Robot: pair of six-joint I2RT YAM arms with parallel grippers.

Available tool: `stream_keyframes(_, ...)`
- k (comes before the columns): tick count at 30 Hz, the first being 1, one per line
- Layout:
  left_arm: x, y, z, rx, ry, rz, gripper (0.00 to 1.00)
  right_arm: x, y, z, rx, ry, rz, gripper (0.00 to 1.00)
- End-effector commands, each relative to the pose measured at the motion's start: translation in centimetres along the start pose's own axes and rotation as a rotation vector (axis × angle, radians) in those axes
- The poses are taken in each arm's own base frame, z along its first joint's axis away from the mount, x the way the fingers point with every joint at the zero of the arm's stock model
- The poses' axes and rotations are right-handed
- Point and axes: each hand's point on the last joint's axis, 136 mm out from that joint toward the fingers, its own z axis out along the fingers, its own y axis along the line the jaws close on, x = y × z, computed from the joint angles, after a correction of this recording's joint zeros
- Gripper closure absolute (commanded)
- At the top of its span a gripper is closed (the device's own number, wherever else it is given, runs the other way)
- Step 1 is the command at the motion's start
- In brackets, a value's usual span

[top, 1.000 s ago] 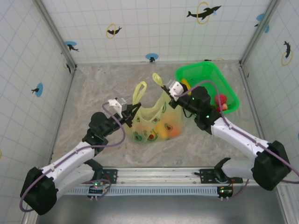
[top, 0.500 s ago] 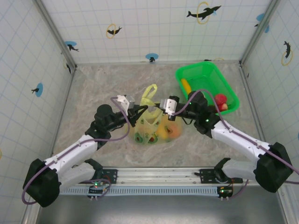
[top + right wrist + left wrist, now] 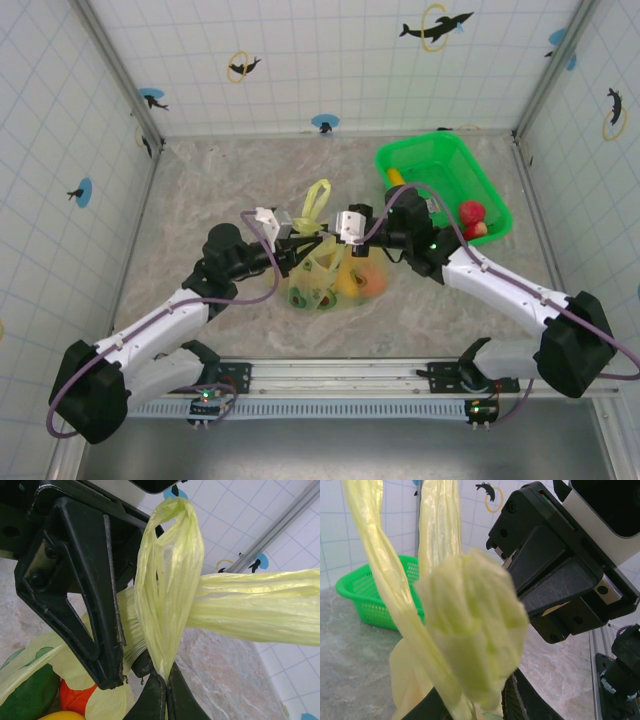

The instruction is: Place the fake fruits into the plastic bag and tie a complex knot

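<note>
Plastic bag [image 3: 322, 275] sits on the marbled table [image 3: 200, 180] right between the 2 claws, its pale yellow handles drawn up to their tips. Left claw [image 3: 293, 240] reaches in from the bag's left. In its wrist view its 2 dark fingers [image 3: 525, 705] stand a little apart with a thick wad of bunched handle in front of them, and I cannot tell whether they grip it. Below both claws the fake fruits [image 3: 358, 282] show through the thin film: orange, yellow and dark green. Right claw [image 3: 333, 238] nearly meets the left one tip to tip over the bag. Its fingers [image 3: 152, 700] are pinched together on 1 handle loop, which stands upright and crosses a second strip running off sideways. Beyond the right claw, well apart, the green tray [image 3: 440, 160] holds a red piece and a yellow piece.
</note>
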Motion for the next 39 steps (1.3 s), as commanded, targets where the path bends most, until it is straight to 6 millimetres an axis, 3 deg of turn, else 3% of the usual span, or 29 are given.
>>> stream_keyframes(1, -1.6, -1.1, -0.1, 0.041, -0.027, 0.048, 0.73, -1.1, -0.2, 0.1, -0.017, -0.003, -0.025, 1.00)
stream_keyframes(7, -1.7, -1.5, -0.2, 0.057, -0.030, 0.065, 0.68, -0.7, 0.7, 0.4, -0.064, 0.043, -0.043, 1.00)
stream_keyframes(13, -1.8, -1.7, -0.3, 0.065, -0.033, 0.077, 0.88, -0.8, 0.8, 0.6, -0.070, 0.053, -0.053, 1.00)
stream_keyframes(17, -1.8, -1.8, -0.3, 0.072, -0.032, 0.082, 0.92, -0.6, 1.0, 0.7, -0.079, 0.067, -0.058, 1.00)
stream_keyframes(19, -1.8, -1.8, -0.3, 0.076, -0.032, 0.083, 0.88, -0.6, 1.0, 0.8, -0.083, 0.072, -0.063, 1.00)
stream_keyframes(21, -1.9, -1.8, -0.3, 0.074, -0.033, 0.086, 0.76, -0.8, 1.1, 0.7, -0.098, 0.067, -0.070, 1.00)
stream_keyframes(24, -1.9, -1.8, -0.3, 0.073, -0.036, 0.086, 0.70, -1.2, 1.4, 0.7, -0.115, 0.055, -0.070, 1.00)
stream_keyframes(27, -1.9, -1.9, -0.3, 0.079, -0.038, 0.083, 0.70, -1.3, 1.5, 0.8, -0.132, 0.054, -0.068, 1.00)
stream_keyframes(34, -1.9, -2.0, -0.4, 0.081, -0.043, 0.092, 0.84, -0.7, 1.9, 0.9, -0.151, 0.076, -0.069, 1.00)
stream_keyframes(36, -1.8, -1.9, -0.4, 0.077, -0.044, 0.089, 0.83, -0.6, 1.9, 0.8, -0.148, 0.082, -0.072, 1.00)
stream_keyframes(39, -2.0, -1.8, -0.5, 0.065, -0.051, 0.091, 0.72, -0.7, 1.9, 0.5, -0.146, 0.077, -0.074, 1.00)
